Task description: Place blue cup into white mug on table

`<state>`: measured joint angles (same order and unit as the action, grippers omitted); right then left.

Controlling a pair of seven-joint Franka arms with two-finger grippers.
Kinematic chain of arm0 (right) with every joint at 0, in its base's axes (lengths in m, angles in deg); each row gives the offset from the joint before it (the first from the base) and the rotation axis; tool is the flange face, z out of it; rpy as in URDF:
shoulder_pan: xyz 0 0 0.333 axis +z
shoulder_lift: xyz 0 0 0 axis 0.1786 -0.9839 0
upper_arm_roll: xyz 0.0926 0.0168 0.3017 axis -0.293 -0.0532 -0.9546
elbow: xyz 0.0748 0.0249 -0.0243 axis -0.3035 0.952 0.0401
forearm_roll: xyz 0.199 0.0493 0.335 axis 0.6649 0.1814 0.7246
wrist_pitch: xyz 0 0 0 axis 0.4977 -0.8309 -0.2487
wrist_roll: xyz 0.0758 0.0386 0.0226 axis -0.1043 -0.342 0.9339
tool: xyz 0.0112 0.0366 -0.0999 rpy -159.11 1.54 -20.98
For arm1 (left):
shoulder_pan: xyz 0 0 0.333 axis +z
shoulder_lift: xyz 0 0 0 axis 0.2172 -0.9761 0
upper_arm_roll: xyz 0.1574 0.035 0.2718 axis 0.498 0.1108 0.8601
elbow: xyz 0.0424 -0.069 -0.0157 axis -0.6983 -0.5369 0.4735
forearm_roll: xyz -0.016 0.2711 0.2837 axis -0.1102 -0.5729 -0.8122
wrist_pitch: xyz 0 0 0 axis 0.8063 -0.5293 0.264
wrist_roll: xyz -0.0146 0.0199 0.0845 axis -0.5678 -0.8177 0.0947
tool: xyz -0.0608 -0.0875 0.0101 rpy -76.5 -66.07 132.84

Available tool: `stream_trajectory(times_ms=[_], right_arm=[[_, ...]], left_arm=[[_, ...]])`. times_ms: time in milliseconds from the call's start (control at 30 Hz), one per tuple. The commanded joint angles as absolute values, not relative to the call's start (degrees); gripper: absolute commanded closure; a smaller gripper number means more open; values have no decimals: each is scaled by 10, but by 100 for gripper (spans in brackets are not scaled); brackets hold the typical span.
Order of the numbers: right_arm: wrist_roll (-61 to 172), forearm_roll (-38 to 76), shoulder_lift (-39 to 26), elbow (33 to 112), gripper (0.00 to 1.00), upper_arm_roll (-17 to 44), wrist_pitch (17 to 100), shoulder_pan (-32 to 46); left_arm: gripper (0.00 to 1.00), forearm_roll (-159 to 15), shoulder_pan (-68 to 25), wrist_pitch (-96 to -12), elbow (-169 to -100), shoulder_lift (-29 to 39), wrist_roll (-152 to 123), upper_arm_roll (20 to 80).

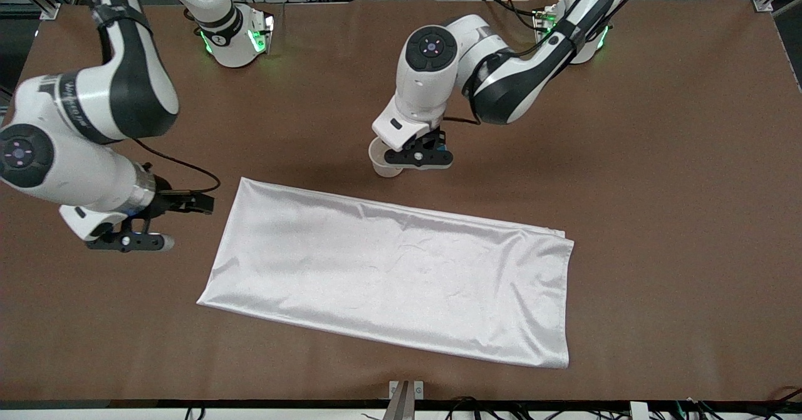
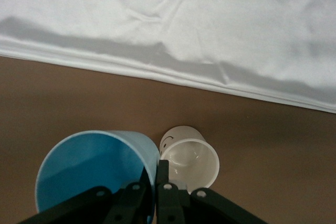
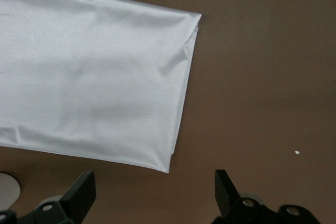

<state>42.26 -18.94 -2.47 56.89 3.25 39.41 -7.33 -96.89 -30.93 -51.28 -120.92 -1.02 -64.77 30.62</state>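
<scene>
A: Over the brown table (image 1: 658, 157), just beside the white mug (image 2: 189, 157), the blue cup (image 2: 92, 169) is hanging in the left gripper (image 2: 154, 182). The fingers (image 2: 163, 171) are pinching the cup's rim, one inside the cup and one outside.

B: Cup upright?

A: Tilted a bit; its open mouth is showing in the left wrist view. It is not in the mug. In the front view only a sliver of the blue cup (image 1: 443, 155) is peeking out under the left gripper (image 1: 418, 157).

B: Mug?

A: The white mug (image 1: 382, 160) is standing upright on the table with its mouth open, a small dark mark on the rim. It is sitting near the long edge of the white cloth (image 1: 401, 276) that faces the robot bases, apart from it. The cloth is lying flat nearer to the front camera than the mug, with some wrinkles.

B: Other arm?

A: The right gripper (image 1: 141, 232) is moving over bare table toward the right arm's end, near the cloth's short edge. Its fingers (image 3: 81, 192) are spread wide and holding nothing. The right wrist view is showing the white cloth (image 3: 89, 77) corner and the table (image 3: 262, 77).
</scene>
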Motion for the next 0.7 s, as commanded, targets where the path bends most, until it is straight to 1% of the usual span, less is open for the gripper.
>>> stream_trajectory(times_ms=[0, 133, 333, 433, 667], right_arm=[[469, -181, 5, 551, 0, 23, 366, -112], [473, -182, 28, 552, 0, 24, 363, -125], [473, -181, 40, 551, 0, 24, 333, -130], [472, -182, 45, 551, 0, 24, 331, -129], [468, -182, 68, 551, 0, 23, 324, -129]], left_arm=[[100, -1015, -335, -518, -1174, -55, -704, 289], [100, -1020, -338, -527, -1175, -70, -710, 276], [100, -1070, -340, -528, -1176, -97, -741, 247], [100, -1094, -340, -528, -1178, -113, -755, 234], [100, -1123, -354, -528, -1180, -136, -779, 229]])
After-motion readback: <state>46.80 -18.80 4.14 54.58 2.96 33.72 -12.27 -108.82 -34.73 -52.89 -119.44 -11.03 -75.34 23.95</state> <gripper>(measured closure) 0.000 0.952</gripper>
